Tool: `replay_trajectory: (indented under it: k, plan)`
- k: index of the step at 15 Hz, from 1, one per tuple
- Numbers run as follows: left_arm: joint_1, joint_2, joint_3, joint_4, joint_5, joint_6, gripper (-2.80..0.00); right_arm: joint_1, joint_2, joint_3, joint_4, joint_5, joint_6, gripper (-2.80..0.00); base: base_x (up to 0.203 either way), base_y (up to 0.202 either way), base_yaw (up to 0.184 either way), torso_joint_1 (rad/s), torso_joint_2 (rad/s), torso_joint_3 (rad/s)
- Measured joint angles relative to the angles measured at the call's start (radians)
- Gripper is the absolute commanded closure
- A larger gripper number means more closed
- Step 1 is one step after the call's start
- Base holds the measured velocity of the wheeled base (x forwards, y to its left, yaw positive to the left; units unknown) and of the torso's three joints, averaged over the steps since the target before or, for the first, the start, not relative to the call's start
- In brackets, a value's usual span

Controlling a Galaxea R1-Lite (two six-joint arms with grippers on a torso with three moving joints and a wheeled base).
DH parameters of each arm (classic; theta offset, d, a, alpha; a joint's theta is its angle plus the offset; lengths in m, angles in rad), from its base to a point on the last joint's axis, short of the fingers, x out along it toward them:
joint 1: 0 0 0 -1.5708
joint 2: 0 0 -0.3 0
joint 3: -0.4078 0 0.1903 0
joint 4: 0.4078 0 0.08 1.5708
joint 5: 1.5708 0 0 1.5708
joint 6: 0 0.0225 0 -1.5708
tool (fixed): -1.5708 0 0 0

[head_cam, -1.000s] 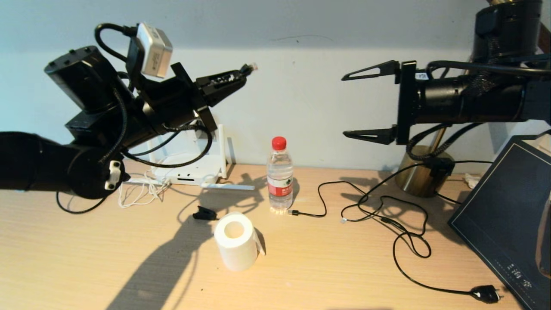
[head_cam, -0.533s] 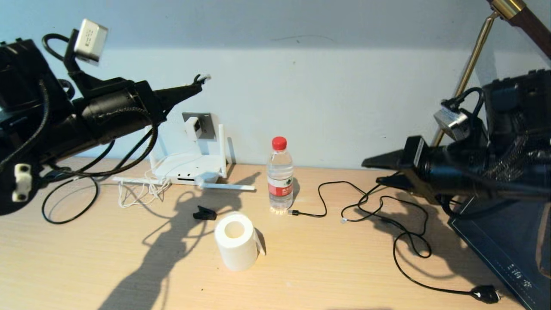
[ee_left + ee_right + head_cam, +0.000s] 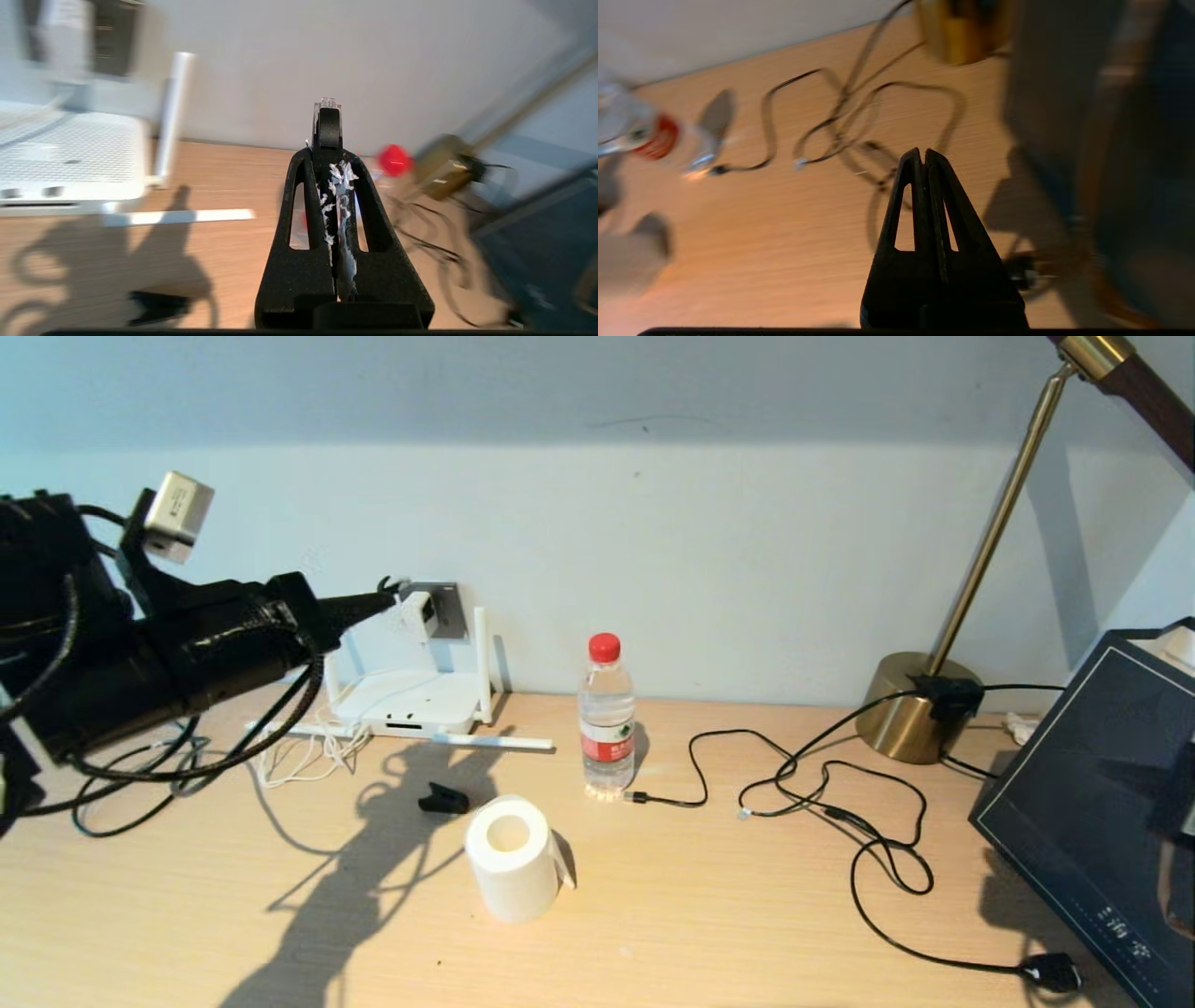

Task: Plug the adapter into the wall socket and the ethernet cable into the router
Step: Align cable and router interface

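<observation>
- My left gripper (image 3: 327,154) is clamped on the ethernet cable (image 3: 327,119), clear connector poking past my fingertips, above the router (image 3: 411,702).
- The adapter (image 3: 415,613) sits in the wall socket (image 3: 446,607).
- My right gripper (image 3: 923,161) is closed on nothing, over the desk (image 3: 700,915).

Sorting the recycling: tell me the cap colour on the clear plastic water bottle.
Red cap, clearest in the head view.

A pale wooden worktop (image 3: 709,915) is stretching across the lower frame, meeting a plain light wall (image 3: 728,541) behind. A brass lamp (image 3: 920,709) is standing at the right, its stem rising to the upper right corner. Warm light is casting long shadows rightward.
</observation>
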Motion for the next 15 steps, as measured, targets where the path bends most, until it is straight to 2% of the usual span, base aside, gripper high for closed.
replay_trajectory:
  k: [2,3,5,8,10,12,14,15]
  plan:
    - [0.001,0.035,0.006,-0.004,0.104,0.057,0.0,-0.172,-0.129,0.078,0.012,-0.024,-0.116,0.0,0.0,0.0,0.0,0.0,0.0,0.0]
    - [0.003,0.044,0.014,-0.006,0.135,0.065,0.0,-0.229,-0.191,0.108,0.013,-0.027,-0.172,0.0,0.0,0.0,0.0,0.0,0.0,0.0]
    - [-0.01,0.05,0.029,-0.008,0.14,0.074,0.0,-0.302,-0.327,0.163,0.016,0.009,-0.276,0.0,0.0,0.0,0.0,0.0,0.0,0.0]
    - [-0.034,0.056,0.021,-0.007,0.141,0.112,0.0,-0.337,-0.503,0.255,0.024,0.164,-0.416,0.0,0.0,0.0,0.0,0.0,0.0,0.0]
    - [-0.05,0.059,0.014,-0.01,0.157,0.161,0.0,-0.345,-0.587,0.352,0.031,0.226,-0.513,0.0,0.0,0.0,0.0,0.0,0.0,0.0]
    - [-0.057,0.057,0.035,-0.013,0.169,0.18,0.0,-0.348,-0.649,0.456,0.032,0.304,-0.55,0.0,0.0,0.0,0.0,0.0,0.0,0.0]
    - [-0.075,0.062,0.037,-0.015,0.211,0.18,0.0,-0.348,-0.709,0.573,0.031,0.394,-0.575,0.0,0.0,0.0,0.0,0.0,0.0,0.0]
    - [-0.096,0.067,0.036,-0.014,0.236,0.181,0.0,-0.346,-0.736,0.622,0.03,0.407,-0.589,0.0,0.0,0.0,0.0,0.0,0.0,0.0]
